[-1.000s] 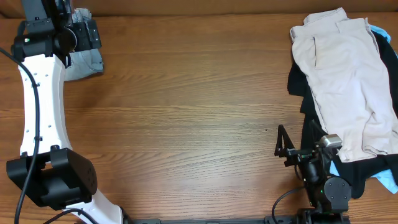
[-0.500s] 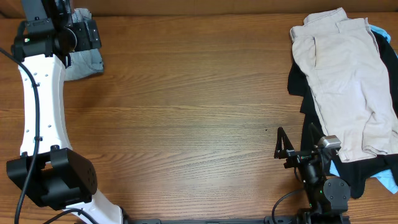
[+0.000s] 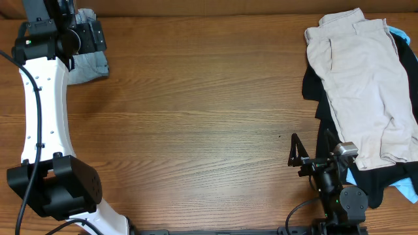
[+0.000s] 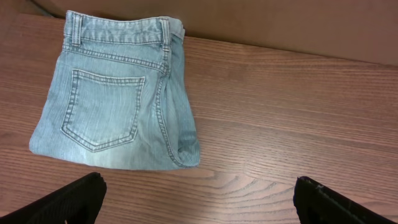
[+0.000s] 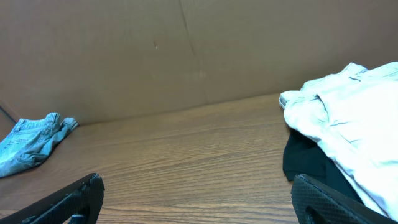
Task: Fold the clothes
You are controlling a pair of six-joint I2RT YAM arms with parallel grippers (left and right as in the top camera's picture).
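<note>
- At the far left corner of the counter (image 3: pixel 196 117), the denim shorts (image 4: pixel 118 112) are laid folded in half, back pocket up and waistband toward the far edge. This piece is judged finished.
- The left claw (image 4: pixel 200 200) is held just on the near side of the shorts. It is spread wide and nothing is gripped between its fingers.
- The right claw (image 5: pixel 200 200) is held low at the near right of the counter, beside the unfolded garments. It is likewise spread wide and empty.
- On the right side, unfolded garments are stacked loosely. A beige garment (image 3: pixel 362 78) is draped on top and a black garment (image 3: pixel 313 88) is spread beneath it. A bright blue garment (image 3: pixel 405 189) is seen at the near edge, and a further sliver of blue at the far edge. Whether both blue patches belong to one piece cannot be told.
- By count, one garment is folded and at least three are left to be folded, so four are counted in all, with two claws.
- The task is judged about a quarter done, and the beige garment on top is the most easily reached next.
</note>
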